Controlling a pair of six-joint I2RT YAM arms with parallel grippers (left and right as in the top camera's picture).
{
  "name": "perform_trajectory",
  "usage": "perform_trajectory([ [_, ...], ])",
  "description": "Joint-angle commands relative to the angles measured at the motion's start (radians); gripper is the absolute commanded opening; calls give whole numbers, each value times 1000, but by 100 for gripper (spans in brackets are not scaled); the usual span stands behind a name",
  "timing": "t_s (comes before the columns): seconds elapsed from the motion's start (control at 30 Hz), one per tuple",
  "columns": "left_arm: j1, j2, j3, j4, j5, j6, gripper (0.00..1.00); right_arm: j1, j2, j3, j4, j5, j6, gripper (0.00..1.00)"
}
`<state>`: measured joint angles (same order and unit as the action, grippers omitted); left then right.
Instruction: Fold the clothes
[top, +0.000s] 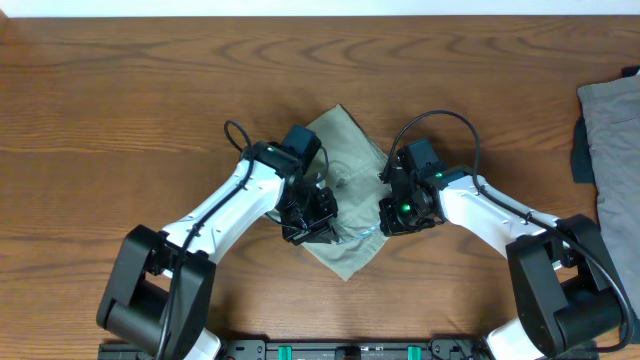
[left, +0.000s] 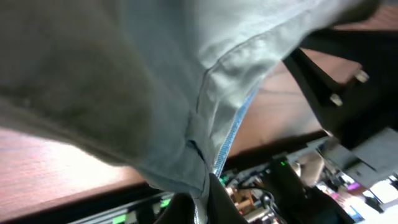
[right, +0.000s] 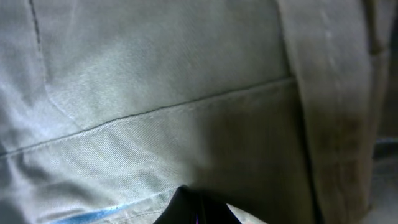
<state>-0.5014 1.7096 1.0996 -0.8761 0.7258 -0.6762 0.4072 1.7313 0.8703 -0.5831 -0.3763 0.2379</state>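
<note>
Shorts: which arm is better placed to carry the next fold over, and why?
Left, probably: the left gripper pinches a raised edge of the shorts, table showing beneath. The right gripper is also at the shorts, but its grip is unclear.

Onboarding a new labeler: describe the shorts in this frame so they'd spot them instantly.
Look at the middle of the wooden table, where both arms meet. The shorts are the crumpled pale khaki-green bundle between the left gripper and right gripper. Unlike the grey garment and dark navy cloth at the table's right edge, they are greenish and sit at the grippers.
</note>
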Motion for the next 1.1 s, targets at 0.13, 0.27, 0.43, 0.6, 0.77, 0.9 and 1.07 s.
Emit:
perform_trajectory([
  [0.13,-3,-37,-5,-9,39,32,7,0,38,-29,-21,74,20,1],
  [0.27,-3,-37,-5,-9,15,56,7,-30,32,114,-135,26,-13,5],
  [0.43,-3,-37,-5,-13,-100,78,10,-65,31,342,-318,39,-79,12],
  [0.6,-3,-37,-10,-22,-219,81,11,-93,31,406,-335,120,-84,11],
  [0.77,-3,-25,-34,-13,-277,95,11,-101,42,368,-279,141,-98,1],
  [0.9,-3,4,-43,-3,-334,114,11,-100,49,328,-205,140,-98,1],
  [1.07,0,52,-43,3,-380,155,11,-100,50,278,-133,141,-97,1],
])
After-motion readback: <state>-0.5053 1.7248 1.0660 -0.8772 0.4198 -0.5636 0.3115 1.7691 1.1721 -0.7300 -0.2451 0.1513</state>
